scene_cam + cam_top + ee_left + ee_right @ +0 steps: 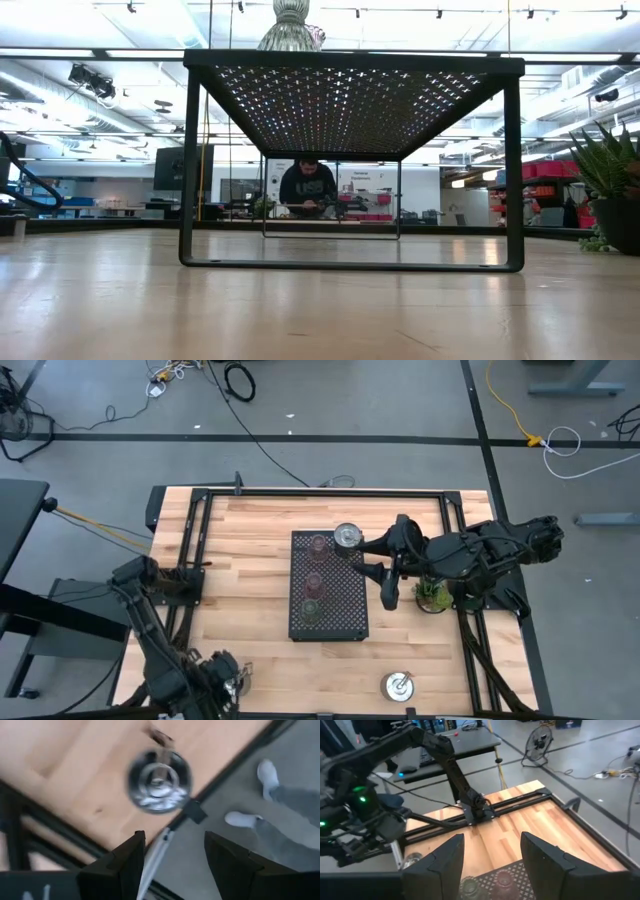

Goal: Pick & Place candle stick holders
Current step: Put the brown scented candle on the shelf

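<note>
Three tinted glass holders [315, 577] lined up on the black perforated tray [345, 622], one silver holder [347, 537] at its far corner. Right gripper [376, 559] beside it, fingers parted, empty. Left gripper [172, 865] near another silver holder [159, 781] at the table's front-left edge, fingers apart, gripping nothing; third [398, 686] front-right.

Even, bright overhead light; ceiling strips [90, 52] glare in the low view; the left wrist view looks motion-blurred.

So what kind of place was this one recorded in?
Most likely a robotics lab or workshop: loose cables cross a bare concrete floor, a floor fan stands nearby, and a person sits at a bench among shelving beyond the wooden table.
</note>
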`<control>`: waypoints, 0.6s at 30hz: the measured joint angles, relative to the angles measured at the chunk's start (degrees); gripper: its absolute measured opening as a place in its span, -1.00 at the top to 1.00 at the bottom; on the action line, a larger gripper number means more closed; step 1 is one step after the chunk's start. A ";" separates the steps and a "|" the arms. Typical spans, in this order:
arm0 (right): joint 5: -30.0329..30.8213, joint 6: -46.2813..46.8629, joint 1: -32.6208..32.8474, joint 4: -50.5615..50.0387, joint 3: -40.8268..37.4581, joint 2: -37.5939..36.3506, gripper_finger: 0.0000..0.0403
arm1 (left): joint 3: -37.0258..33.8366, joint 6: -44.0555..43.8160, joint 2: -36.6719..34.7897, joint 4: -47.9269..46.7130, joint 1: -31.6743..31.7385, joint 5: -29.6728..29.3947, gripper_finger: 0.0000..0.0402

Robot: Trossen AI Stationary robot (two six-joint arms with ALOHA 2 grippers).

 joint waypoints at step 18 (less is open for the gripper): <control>-6.04 -4.56 0.02 -1.98 0.00 0.01 0.02 | -8.91 -3.08 0.07 10.55 5.59 -1.73 -0.49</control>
